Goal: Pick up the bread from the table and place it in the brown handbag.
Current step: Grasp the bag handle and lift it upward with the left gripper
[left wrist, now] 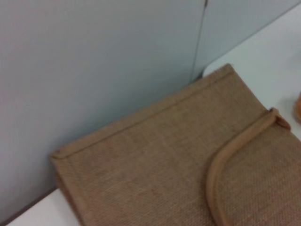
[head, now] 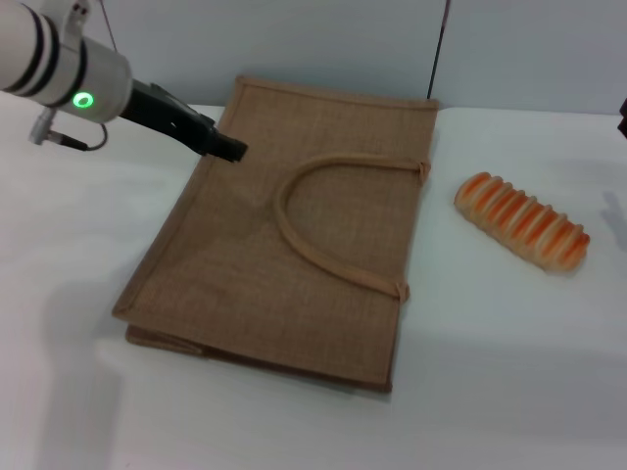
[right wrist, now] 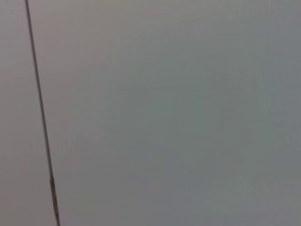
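The bread (head: 521, 221), a cream loaf with orange-brown stripes, lies on the white table (head: 509, 382) to the right of the brown handbag (head: 294, 255). The bag lies flat, its looped handle (head: 328, 211) resting on top. My left gripper (head: 223, 144) hovers over the bag's far left edge, far from the bread. The left wrist view shows the handbag (left wrist: 150, 160), its handle (left wrist: 225, 165) and a sliver of the bread (left wrist: 298, 107). Only a dark sliver of the right arm (head: 623, 116) shows at the right edge of the head view.
A grey wall (head: 323, 39) with a vertical seam stands just behind the table's far edge. The right wrist view holds only that wall (right wrist: 164, 113). Bare tabletop stretches in front of the bag and around the bread.
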You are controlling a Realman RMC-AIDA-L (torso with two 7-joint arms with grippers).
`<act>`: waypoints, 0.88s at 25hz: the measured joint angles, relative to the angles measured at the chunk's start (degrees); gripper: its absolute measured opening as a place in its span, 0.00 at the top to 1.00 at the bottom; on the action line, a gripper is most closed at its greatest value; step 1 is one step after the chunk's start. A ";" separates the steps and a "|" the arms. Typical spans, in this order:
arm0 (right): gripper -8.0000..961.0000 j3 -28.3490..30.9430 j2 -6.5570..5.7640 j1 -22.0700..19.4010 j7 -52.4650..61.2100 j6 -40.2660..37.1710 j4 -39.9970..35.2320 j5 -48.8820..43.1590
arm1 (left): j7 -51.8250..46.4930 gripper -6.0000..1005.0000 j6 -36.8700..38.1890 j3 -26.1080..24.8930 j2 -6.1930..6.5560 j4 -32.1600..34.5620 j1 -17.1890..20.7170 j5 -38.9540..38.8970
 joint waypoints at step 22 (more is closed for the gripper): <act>0.20 -3.34 -0.01 1.02 1.71 0.64 0.02 0.01 | 5.88 0.38 5.99 0.40 -2.35 -10.08 -3.27 -0.06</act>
